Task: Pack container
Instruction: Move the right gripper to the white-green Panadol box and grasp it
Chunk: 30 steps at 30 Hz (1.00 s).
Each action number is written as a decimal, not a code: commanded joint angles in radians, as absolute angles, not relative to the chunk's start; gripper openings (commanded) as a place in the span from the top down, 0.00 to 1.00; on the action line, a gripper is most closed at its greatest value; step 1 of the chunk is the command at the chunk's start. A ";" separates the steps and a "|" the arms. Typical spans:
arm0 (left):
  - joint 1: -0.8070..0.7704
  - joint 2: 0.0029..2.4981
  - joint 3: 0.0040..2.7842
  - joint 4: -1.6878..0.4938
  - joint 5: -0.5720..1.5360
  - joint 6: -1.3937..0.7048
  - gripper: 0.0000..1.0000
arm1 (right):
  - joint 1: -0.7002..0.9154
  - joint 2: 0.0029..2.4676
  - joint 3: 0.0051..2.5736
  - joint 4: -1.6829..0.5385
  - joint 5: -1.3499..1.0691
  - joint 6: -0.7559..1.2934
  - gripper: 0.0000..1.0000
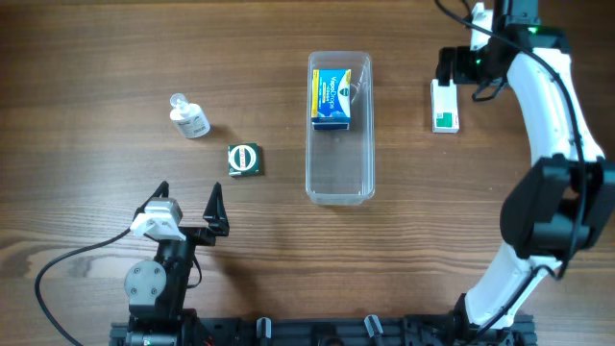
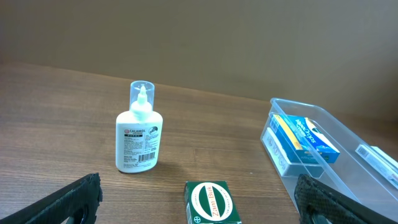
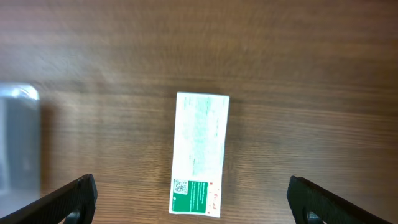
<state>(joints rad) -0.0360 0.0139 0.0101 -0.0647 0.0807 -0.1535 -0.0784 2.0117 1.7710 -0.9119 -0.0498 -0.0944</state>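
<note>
The clear plastic container (image 1: 339, 183) lies lengthwise at the table's middle, with a blue and yellow box (image 1: 331, 99) in its far end; both show in the left wrist view, container (image 2: 348, 168) and box (image 2: 306, 139). A white and green box (image 1: 444, 106) lies right of it, also in the right wrist view (image 3: 199, 154). My right gripper (image 3: 194, 202) is open above this box, its fingers wide on either side. A dark green box (image 1: 244, 160) (image 2: 211, 202) and a small white bottle (image 1: 190, 119) (image 2: 138, 135) lie left. My left gripper (image 1: 188, 209) (image 2: 199, 202) is open and empty, near the green box.
The wooden table (image 1: 96, 77) carries everything. A black cable (image 1: 67, 264) loops at the front left by the left arm's base. The right arm (image 1: 553, 144) arches over the table's right side.
</note>
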 commanded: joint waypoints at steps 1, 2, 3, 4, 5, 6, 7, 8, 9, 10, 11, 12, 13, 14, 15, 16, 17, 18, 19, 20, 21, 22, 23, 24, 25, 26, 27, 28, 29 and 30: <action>-0.028 0.007 0.006 -0.069 0.097 -0.134 0.00 | -0.076 2.108 1.762 -0.906 -0.023 -0.131 0.03; -0.028 0.007 0.006 -0.069 0.097 -0.134 0.00 | -0.076 2.123 1.762 -0.906 -0.004 -0.130 0.05; -0.028 0.007 0.006 -0.069 0.097 -0.134 0.00 | -0.076 2.139 1.762 -0.906 0.003 -0.131 0.06; -0.028 0.007 0.006 -0.069 0.097 -0.134 0.00 | -0.076 2.146 1.762 -0.905 0.003 -0.131 0.07; -0.028 0.007 0.006 -0.069 0.097 -0.134 0.00 | -0.076 2.154 1.762 -0.907 0.003 -0.130 0.07; -0.028 0.007 0.006 -0.068 0.097 -0.134 0.00 | -0.076 2.164 1.761 -0.907 0.002 -0.128 0.07; -0.028 0.007 0.006 -0.069 0.097 -0.134 0.00 | -0.076 2.168 1.761 -0.910 -0.001 -0.128 0.07; -0.028 0.007 0.006 -0.069 0.097 -0.134 0.00 | -0.075 2.172 1.761 -0.911 -0.001 -0.128 0.08; -0.028 0.007 0.006 -0.069 0.097 -0.134 0.00 | -0.074 2.178 1.760 -0.911 -0.001 -0.127 0.08; -0.028 0.007 0.006 -0.069 0.097 -0.134 0.00 | -0.073 2.184 1.760 -0.912 -0.001 -0.120 0.08; -0.028 0.007 0.006 -0.069 0.097 -0.134 0.00 | -0.072 2.188 1.760 -0.912 -0.001 -0.098 0.08; -0.028 0.007 0.006 -0.069 0.097 -0.134 0.00 | -0.070 2.196 1.759 -0.913 -0.001 -0.083 0.08; -0.028 0.007 0.006 -0.069 0.097 -0.134 0.00 | -0.069 2.200 1.759 -0.916 -0.001 -0.074 0.08; -0.028 0.007 0.006 -0.069 0.097 -0.134 0.00 | -0.068 2.207 1.759 -0.919 -0.001 -0.063 0.09; -0.028 0.007 0.006 -0.068 0.097 -0.134 0.00 | -0.065 2.217 1.759 -0.920 -0.001 -0.058 0.09; -0.028 0.007 0.006 -0.069 0.097 -0.134 0.00 | -0.064 2.228 1.759 -0.921 -0.001 -0.052 0.09; -0.028 0.007 0.006 -0.069 0.097 -0.134 0.00 | -0.064 2.234 1.759 -0.924 -0.001 -0.052 0.09; -0.028 0.007 0.006 -0.068 0.097 -0.134 0.00 | -0.064 2.238 1.758 -0.925 -0.001 -0.051 0.09; -0.028 0.007 0.006 -0.068 0.097 -0.134 0.00 | -0.064 2.243 1.758 -0.925 -0.001 -0.050 0.09; -0.028 0.007 0.006 -0.069 0.097 -0.134 0.00 | -0.064 2.243 1.758 -0.925 -0.001 -0.049 0.09; -0.028 0.007 0.006 -0.069 0.097 -0.134 0.00 | -0.064 2.246 1.758 -0.925 -0.001 -0.049 0.09; -0.028 0.007 0.006 -0.069 0.097 -0.134 0.00 | -0.064 2.249 1.758 -0.925 0.000 -0.047 0.09; -0.028 0.007 0.006 -0.068 0.097 -0.134 0.00 | -0.064 2.252 1.758 -0.926 0.001 -0.038 0.09; -0.028 0.007 0.006 -0.069 0.097 -0.134 0.00 | -0.064 2.253 1.758 -0.926 0.004 -0.022 0.09; -0.028 0.007 0.006 -0.068 0.097 -0.134 0.00 | -0.064 2.255 1.758 -0.925 0.003 -0.021 0.09; -0.028 0.007 0.006 -0.069 0.097 -0.134 0.00 | -0.064 2.255 1.758 -0.921 0.003 -0.019 0.09; -0.028 0.007 0.006 -0.068 0.097 -0.134 0.00 | -0.064 2.255 1.758 -0.921 0.003 -0.018 0.09; -0.028 0.007 0.006 -0.069 0.097 -0.134 0.00 | -0.063 2.255 1.758 -0.921 0.003 -0.019 0.09; -0.028 0.007 0.006 -0.069 0.097 -0.134 0.00 | -0.062 2.255 1.758 -0.926 0.004 -0.019 0.09; -0.028 0.007 0.006 -0.069 0.097 -0.134 0.00 | -0.057 2.256 1.758 -0.932 0.017 -0.020 0.09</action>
